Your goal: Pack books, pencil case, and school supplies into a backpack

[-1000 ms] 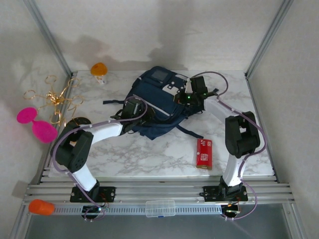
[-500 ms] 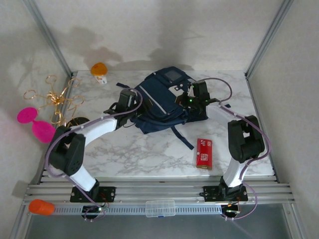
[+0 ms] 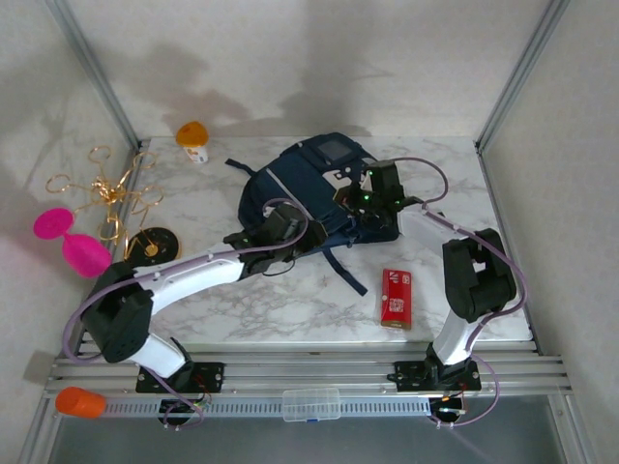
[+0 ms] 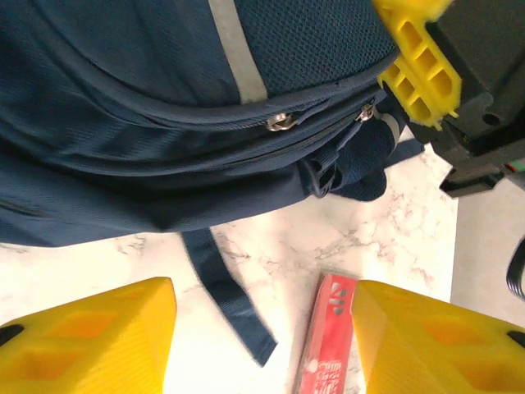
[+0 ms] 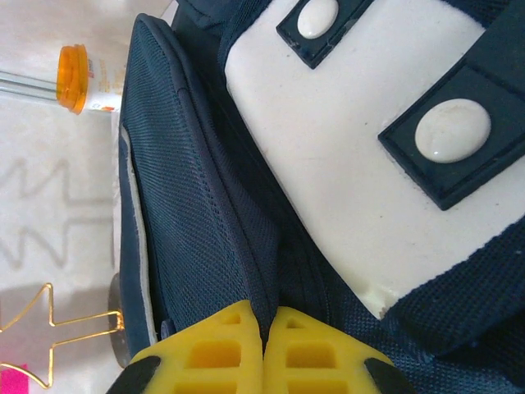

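1. Backpack lies flat on the counter, toward 12 o'clock from the counter's middle. Its pockets and white patch face up, and one strap trails toward 5 o'clock.
2. Right pincer is clenched at the bag's 3 o'clock side. Its yellow fingers meet on a fold of navy fabric beside the white patch, so I judge it is grasping the backpack.
3. Left pincer is released, jaws wide apart, at the bag's 7 o'clock edge. It looks down on the zipper line and grips nothing.
4. Red supplies box rests on the counter at 5 o'clock from the bag, apart from it, near the strap's end.
5. The bag is soft and floppy. It will likely sag, fold and slide over the smooth marble rather than lift as one piece, and a single pinch will mostly drag it.
6. The firmest holds look to be a seam ridge, the strap, or a zipper pull. The zippers look shut, so a pull probably needs taking first while the other pincer anchors the fabric.
7. The box looks light, stiff and low. It is best taken across its narrow width, pressing down gently so it does not skate away.
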Motion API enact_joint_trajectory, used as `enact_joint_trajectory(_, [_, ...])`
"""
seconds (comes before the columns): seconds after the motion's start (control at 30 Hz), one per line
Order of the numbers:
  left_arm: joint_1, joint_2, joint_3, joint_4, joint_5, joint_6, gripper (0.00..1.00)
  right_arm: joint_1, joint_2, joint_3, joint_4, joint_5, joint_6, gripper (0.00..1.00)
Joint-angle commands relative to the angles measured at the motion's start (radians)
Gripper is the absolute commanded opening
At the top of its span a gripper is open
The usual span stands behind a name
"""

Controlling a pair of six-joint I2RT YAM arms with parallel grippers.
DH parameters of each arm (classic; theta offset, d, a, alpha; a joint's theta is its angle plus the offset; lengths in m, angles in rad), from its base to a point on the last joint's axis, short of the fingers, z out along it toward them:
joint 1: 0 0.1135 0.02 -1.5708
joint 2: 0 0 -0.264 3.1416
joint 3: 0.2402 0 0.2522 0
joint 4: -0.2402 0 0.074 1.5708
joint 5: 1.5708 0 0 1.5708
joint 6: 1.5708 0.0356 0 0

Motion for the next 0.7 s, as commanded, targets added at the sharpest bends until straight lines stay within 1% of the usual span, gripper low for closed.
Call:
enact_joint_trajectory(0.0, [-0.022, 0.036, 0.059, -0.021, -0.114, -0.13, 0.58, 0.033, -0.058, -0.003, 0.074, -0.069, 0.053, 0.0])
enact_joint_trajectory(0.1, [-0.032, 0.057, 0.063, 0.024, -0.178, -0.219, 0.58, 0.042, -0.072, -0.012, 0.094, -0.048, 0.08, 0.0])
enact_joint_trajectory(0.13, [-0.034, 0.068, 0.072, 0.009, -0.211, -0.253, 0.58, 0.046, -0.076, -0.014, 0.099, -0.039, 0.084, 0.0])
enact_joint_trajectory(0.2, [-0.033, 0.092, 0.086, -0.006, -0.237, -0.302, 0.58, 0.048, -0.079, -0.016, 0.099, -0.031, 0.094, 0.0])
enact_joint_trajectory(0.3, [-0.028, 0.148, 0.16, -0.063, -0.267, -0.312, 0.58, 0.056, -0.075, -0.024, 0.122, -0.046, 0.109, 0.0])
enact_joint_trajectory(0.4, [-0.029, 0.202, 0.242, -0.181, -0.342, -0.331, 0.58, 0.061, -0.076, -0.026, 0.135, -0.039, 0.114, 0.0])
enact_joint_trajectory(0.43, [-0.028, 0.218, 0.254, -0.188, -0.358, -0.333, 0.58, 0.063, -0.078, -0.028, 0.147, -0.039, 0.116, 0.0])
enact_joint_trajectory(0.53, [-0.029, 0.275, 0.302, -0.195, -0.333, -0.309, 0.58, 0.064, -0.075, -0.029, 0.159, -0.033, 0.119, 0.0])
enact_joint_trajectory(0.6, [-0.031, 0.318, 0.352, -0.266, -0.355, -0.309, 0.57, 0.064, -0.069, -0.028, 0.163, -0.025, 0.119, 0.0])
enact_joint_trajectory(0.67, [-0.031, 0.334, 0.362, -0.291, -0.379, -0.301, 0.55, 0.062, -0.061, -0.018, 0.163, -0.021, 0.119, 0.0])
